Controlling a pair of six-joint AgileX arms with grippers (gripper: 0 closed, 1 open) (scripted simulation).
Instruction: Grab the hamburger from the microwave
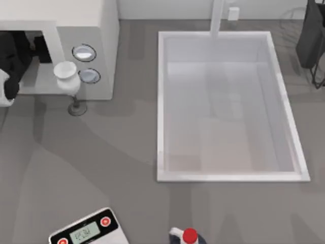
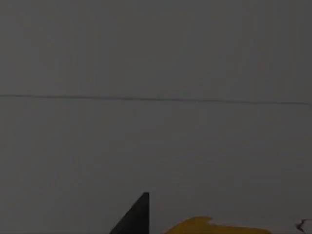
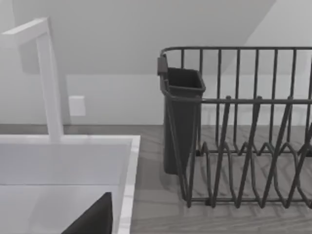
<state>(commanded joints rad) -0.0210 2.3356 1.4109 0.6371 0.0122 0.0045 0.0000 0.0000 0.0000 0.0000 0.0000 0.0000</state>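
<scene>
One microwave (image 1: 76,30) with two dials (image 1: 84,53), one white goblet (image 1: 66,71), one basin (image 1: 162,101) with one faucet (image 1: 217,18), one scale (image 1: 86,231), one red-capped bottle (image 1: 189,236), one dish rack (image 3: 243,126)

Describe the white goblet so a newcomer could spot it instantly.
Start at the microwave, the big white box in the table's far left corner in the top view. Just in front of its two silver-rimmed dials stands the white goblet, upright on the grey table. Its rounded cup, thin stem and flat round foot set it apart from everything boxy nearby.
</scene>
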